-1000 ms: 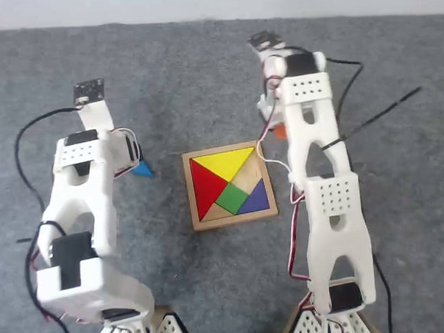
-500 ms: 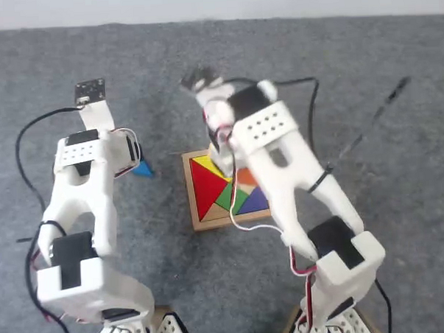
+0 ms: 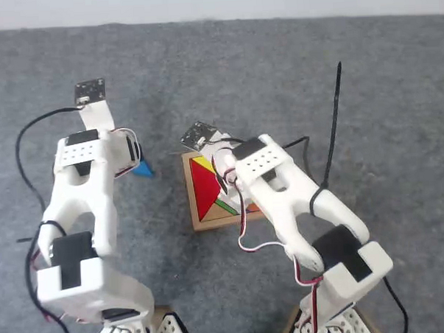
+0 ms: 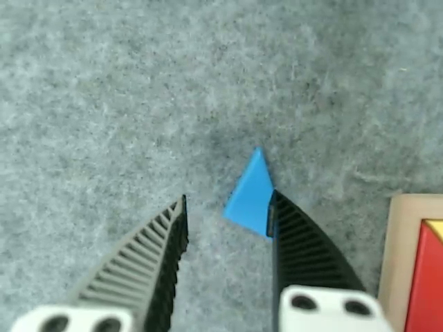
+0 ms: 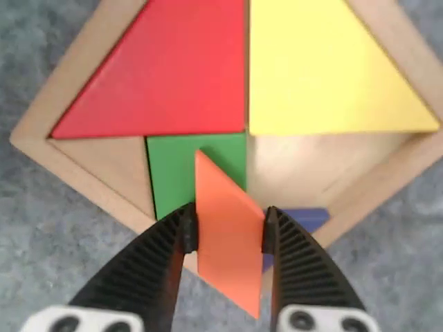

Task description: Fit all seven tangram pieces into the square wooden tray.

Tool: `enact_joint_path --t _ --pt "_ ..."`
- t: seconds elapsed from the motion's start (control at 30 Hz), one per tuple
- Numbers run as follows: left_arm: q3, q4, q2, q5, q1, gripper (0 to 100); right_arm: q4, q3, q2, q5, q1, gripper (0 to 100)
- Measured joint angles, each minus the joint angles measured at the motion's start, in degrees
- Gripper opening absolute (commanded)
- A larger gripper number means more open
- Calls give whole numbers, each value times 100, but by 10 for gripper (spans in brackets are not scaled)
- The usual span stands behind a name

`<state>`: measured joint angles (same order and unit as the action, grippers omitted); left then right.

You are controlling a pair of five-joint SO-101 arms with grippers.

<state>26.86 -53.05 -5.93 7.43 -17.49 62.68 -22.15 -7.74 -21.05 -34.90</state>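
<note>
Over the square wooden tray (image 5: pixel 31 135), your right tool (image 5: pixel 228 216) holds the orange parallelogram (image 5: pixel 225 263) clamped by its long edges, above the green square (image 5: pixel 169 173). Rotate it to match the bare slot beside that square, lower flat, then release. Your left tool (image 4: pixel 227 200) stands wide beside the blue triangle (image 4: pixel 250 190) on the bench (image 4: pixel 104 83).

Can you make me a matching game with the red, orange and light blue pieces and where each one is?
Things:
1. red piece
2. orange piece
3. light blue piece

Places:
A. on the mat
B. in the tray
C. between the right fingers

Pairs: 1-B, 2-C, 3-A
</note>
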Motion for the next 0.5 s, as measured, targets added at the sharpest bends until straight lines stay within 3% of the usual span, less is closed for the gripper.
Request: enact_joint_path --t 0.37,0.5 --pt "0 0 0 0 -35 185 -132 -158 88 -53 -229 136" --pt "0 0 0 0 -35 185 -26 -167 343 -53 -229 218"
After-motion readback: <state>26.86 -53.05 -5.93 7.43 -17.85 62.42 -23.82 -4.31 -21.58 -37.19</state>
